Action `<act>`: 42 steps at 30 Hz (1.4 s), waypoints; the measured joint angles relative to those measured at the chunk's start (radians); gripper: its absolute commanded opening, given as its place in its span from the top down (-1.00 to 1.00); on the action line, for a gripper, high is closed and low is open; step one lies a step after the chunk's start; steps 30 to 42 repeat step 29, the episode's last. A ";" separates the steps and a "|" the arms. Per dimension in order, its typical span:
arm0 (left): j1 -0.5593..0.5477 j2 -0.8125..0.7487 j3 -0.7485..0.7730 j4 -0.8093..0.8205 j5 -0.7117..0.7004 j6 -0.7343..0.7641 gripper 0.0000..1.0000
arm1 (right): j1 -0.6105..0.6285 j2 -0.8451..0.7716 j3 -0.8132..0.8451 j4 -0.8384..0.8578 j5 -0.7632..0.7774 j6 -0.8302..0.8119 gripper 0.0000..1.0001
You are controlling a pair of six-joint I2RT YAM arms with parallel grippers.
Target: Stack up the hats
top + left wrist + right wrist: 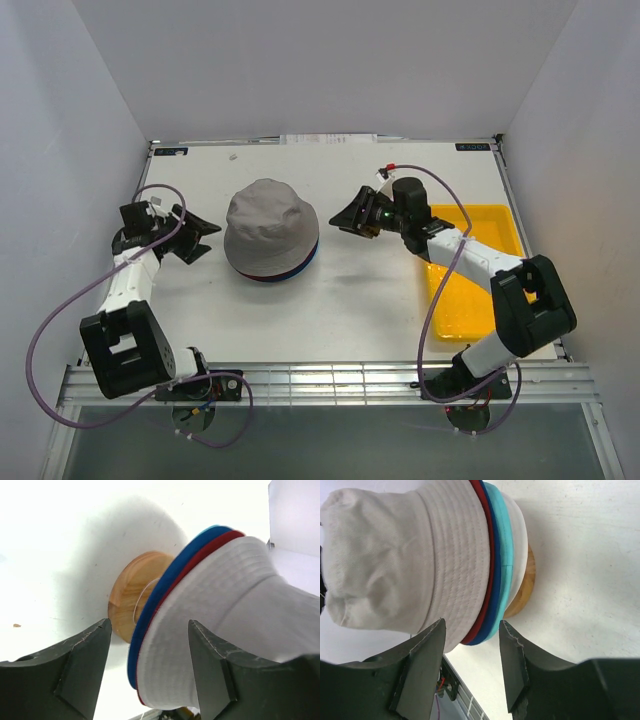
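While the hats [271, 232] sat stacked at centre, left gripper [208, 242] and right gripper [342, 214] flanked them, equally near, jaws apart and empty.

The grey hat [405, 565] fills the upper left of the view, its crown turned to the left and its stitched brim flaring to the right. Nested close behind its brim, the edges of four more hats show as bands: dark red hat [491, 565], navy blue hat [496, 597], teal hat [505, 550] and white hat [519, 545]. Past the white one, part of a round wooden stand [526, 587] shows, sitting on the pale table [580, 555]. The right gripper [471, 627] frames the bottom of the view, its two dark fingers [422, 665] spread apart with nothing clamped between them, the stacked brims visible through the gap.
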 measured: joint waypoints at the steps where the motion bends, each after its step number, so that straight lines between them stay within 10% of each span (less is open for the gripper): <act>1: 0.000 -0.014 0.012 -0.009 -0.013 0.003 -0.47 | -0.002 -0.018 -0.001 -0.023 0.002 -0.010 -0.08; 15: -0.026 -0.138 0.317 -0.124 -0.170 0.095 -0.64 | -0.046 -0.339 0.056 -0.393 0.161 -0.250 -0.74; 42: -0.108 -0.134 0.405 -0.215 -0.220 0.113 -0.63 | -0.071 -0.468 0.109 -0.621 0.388 -0.355 -0.95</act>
